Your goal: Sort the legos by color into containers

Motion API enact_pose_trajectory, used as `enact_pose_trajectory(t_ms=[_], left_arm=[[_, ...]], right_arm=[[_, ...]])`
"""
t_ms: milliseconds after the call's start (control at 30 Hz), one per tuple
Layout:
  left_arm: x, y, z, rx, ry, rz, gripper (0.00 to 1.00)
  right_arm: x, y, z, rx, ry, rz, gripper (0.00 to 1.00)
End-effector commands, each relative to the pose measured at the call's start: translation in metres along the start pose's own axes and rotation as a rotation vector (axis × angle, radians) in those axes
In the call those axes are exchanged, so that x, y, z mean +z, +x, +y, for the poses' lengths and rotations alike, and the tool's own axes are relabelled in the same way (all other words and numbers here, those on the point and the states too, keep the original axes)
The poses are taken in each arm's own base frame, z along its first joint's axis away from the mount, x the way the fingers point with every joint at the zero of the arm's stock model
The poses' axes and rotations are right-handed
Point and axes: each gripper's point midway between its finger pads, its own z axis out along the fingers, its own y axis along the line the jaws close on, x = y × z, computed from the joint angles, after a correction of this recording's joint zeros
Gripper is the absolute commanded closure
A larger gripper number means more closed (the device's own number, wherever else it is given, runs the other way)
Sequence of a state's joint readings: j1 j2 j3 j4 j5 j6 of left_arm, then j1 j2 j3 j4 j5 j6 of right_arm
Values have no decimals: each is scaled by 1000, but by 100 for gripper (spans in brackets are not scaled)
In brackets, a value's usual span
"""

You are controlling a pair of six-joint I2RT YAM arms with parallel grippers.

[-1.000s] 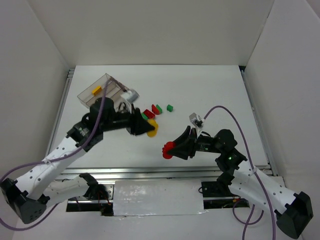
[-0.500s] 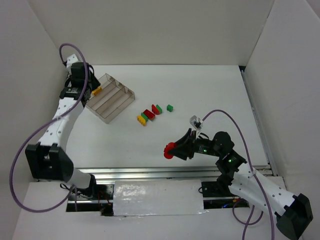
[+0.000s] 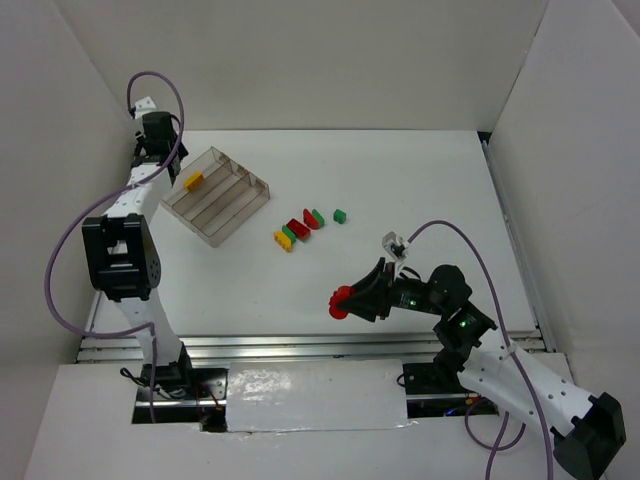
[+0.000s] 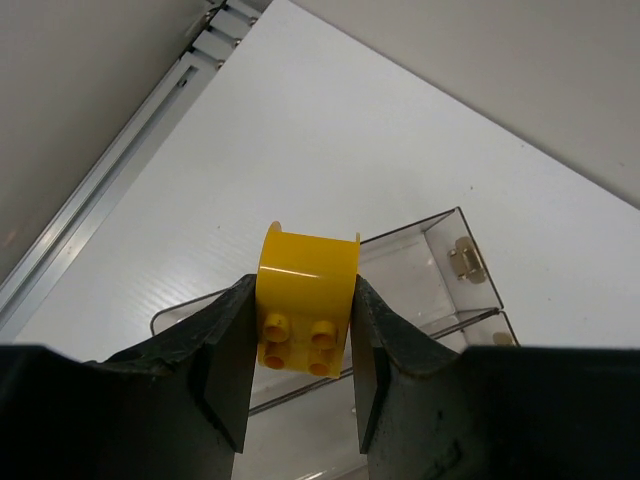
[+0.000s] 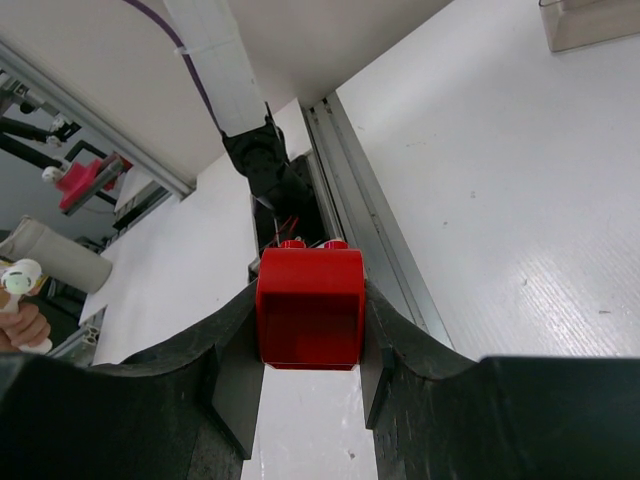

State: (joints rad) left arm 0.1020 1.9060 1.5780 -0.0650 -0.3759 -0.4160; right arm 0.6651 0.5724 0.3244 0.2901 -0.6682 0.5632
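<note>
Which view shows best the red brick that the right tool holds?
The right wrist view: the red brick sits large in the middle, clamped in the right tool, two studs visible. The top external view shows it only as a small red blob at the tool's tip. The left wrist view does not show it.

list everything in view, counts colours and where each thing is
tray: one, clear, three compartments, far left of table
table: one, white, under everything
yellow bricks: three; one in tray's left-edge compartment, one loose mid-table, one in left gripper
red bricks: three; two loose mid-table, one in right gripper
green bricks: looks like three, loose beside the reds
left gripper: black, shut on yellow brick over tray
right gripper: black, shut on red brick
</note>
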Motion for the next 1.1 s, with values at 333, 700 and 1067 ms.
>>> enact_pose_trajectory(t_ms=[333,700,1067], left_arm=[[43,40,-6,12,26,26,70],[37,38,-3,-7,19,16,4],[-131,-40,-48,-276,279,6,2]], right_arm=[[3,-9,5,-21,-7,2,100],[1,-7,1,-22,19,10,100],[30,-48,-40,115,225,-69,100]])
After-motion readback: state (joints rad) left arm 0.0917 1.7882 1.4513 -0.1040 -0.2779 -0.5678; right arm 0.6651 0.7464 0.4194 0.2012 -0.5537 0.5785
